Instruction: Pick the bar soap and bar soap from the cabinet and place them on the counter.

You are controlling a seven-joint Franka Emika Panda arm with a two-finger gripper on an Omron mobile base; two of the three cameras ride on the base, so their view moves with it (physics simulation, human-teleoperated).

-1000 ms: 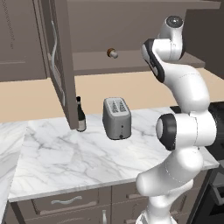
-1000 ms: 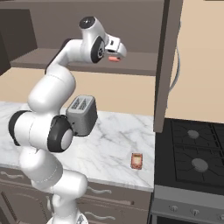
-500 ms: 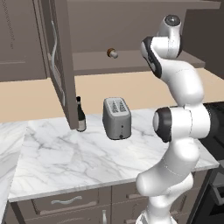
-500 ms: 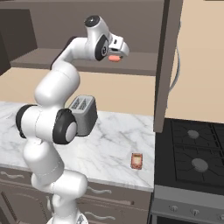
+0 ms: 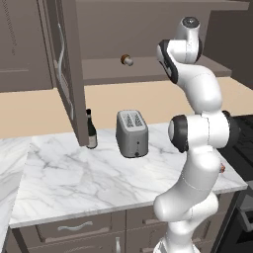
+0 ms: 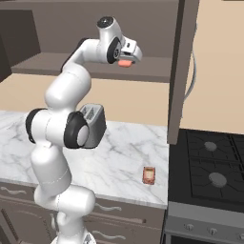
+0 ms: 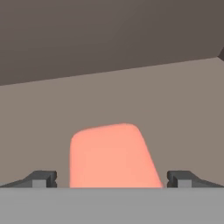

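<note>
Since the earlier pictures, the white arm has been carried further into the open dark grey-brown wall cabinet [image 5: 64, 74], and its gripper [image 6: 127, 59] is now set low over the cabinet shelf. 1 small flat salmon-pink bar soap [image 7: 111, 155] with rounded corners is seen lying on that shelf, directly ahead of the hand and between the 2 dark fingertips [image 7: 41, 178], which are spread wide on either side of it without pressing on it. From the right base view the same bar [image 6: 125, 63] is shown just under the hand around the middle of the shelf's depth. A second, reddish-brown bar soap [image 6: 149, 175] is seen lying flat on the white marble counter with grey veins [image 6: 124, 162], near its front edge and close to the black stove [image 6: 209, 171]. A silver toaster [image 5: 132, 133] is stood on the counter behind the arm, with a dark glass bottle [image 5: 91, 130] just beside the open cabinet door. A small round brown-and-grey knob-like object [image 5: 126, 60] is rested on the shelf, well apart from the gripper.
</note>
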